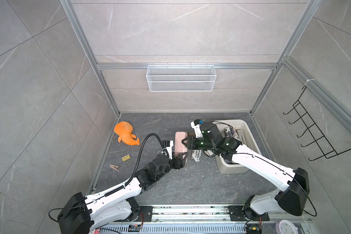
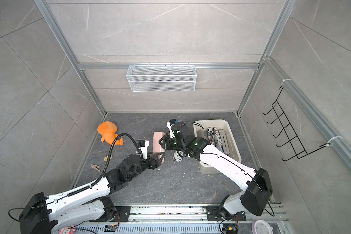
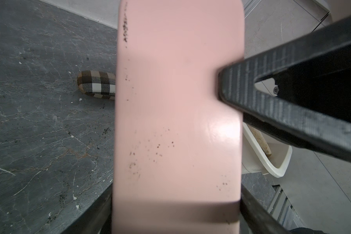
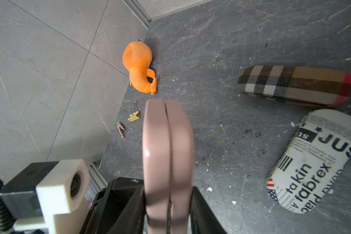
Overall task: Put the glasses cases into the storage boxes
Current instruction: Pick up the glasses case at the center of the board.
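Handover is happening: left tool (image 1: 180, 156) is clenching the smooth pink oblong glasses case (image 1: 179, 139) over the worktop (image 1: 190, 182), while right tool (image 1: 183, 142) is about to grip its side, being nearer the cream-beige plastic tub (image 1: 231, 169).

The dark grey stone floor (image 1: 170, 186) has an orange toy (image 1: 126, 136) by its left wall. A yellow clip (image 1: 125, 157) and a wooden peg (image 1: 114, 168) lie near the toy. A plaid case (image 4: 296, 86) and a news-print case (image 1: 197, 158) lie near the cream tub (image 1: 231, 169) on the right. Small white crumbs (image 4: 209, 189) lie here and there.
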Controlling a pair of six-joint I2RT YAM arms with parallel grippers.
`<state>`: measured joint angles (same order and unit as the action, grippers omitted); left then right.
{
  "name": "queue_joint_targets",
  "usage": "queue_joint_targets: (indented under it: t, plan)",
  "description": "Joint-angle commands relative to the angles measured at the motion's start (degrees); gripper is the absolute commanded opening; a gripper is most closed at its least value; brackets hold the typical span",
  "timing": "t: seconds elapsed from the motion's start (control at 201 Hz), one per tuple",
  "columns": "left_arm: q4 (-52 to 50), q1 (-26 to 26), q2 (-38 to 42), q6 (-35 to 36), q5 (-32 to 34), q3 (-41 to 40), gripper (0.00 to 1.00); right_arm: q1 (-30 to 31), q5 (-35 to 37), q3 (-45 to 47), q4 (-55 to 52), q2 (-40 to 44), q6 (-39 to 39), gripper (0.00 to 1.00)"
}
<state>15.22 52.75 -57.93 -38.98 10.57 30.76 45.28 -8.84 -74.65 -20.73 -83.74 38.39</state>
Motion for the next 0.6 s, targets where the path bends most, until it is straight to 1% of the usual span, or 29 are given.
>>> queue_joint_targets:
  t: [0.0,0.07,0.115,0.184,0.254,0.364,0.424,0.489,0.558,0.598]
  plan:
    - [5.5,0.2,1.7,2.1,-1.0,0.2,0.61,1.1,0.1,-2.7,1.1,-1.0,-0.1,0.38]
    - [5.6,0.0,2.2,2.2,-0.7,-0.2,0.61,1.2,1.3,-2.8,0.4,-1.4,-0.3,0.45]
    - [5.3,0.0,2.6,2.4,-0.4,-0.2,0.61,1.2,1.8,-2.7,0.2,-1.5,-0.2,0.48]
    - [4.9,0.0,3.4,2.6,-0.4,-0.2,0.61,1.2,2.3,-2.6,-0.1,-1.6,-0.5,0.54]
    - [4.6,0.0,4.2,2.8,-0.3,-0.3,0.61,1.2,3.2,-2.7,-0.7,-1.6,-0.8,0.54]
    - [4.4,-0.1,4.8,3.1,-0.3,-0.1,0.62,1.3,2.4,-2.5,0.0,-1.9,-0.5,0.52]
    - [4.4,0.0,4.8,3.1,-0.5,0.0,0.62,1.4,2.3,-2.7,0.0,-2.0,-0.8,0.46]
    - [4.5,-0.1,4.5,3.2,-1.0,0.1,0.63,1.4,2.3,-2.5,0.5,-1.7,-0.7,0.43]
    - [4.1,0.0,4.1,3.1,-1.6,0.5,0.67,1.3,1.0,-2.9,0.9,-1.3,-0.8,0.39]
    - [3.5,0.0,3.9,3.0,-1.6,0.6,0.76,1.4,0.8,-3.1,1.0,-1.1,-0.9,0.38]
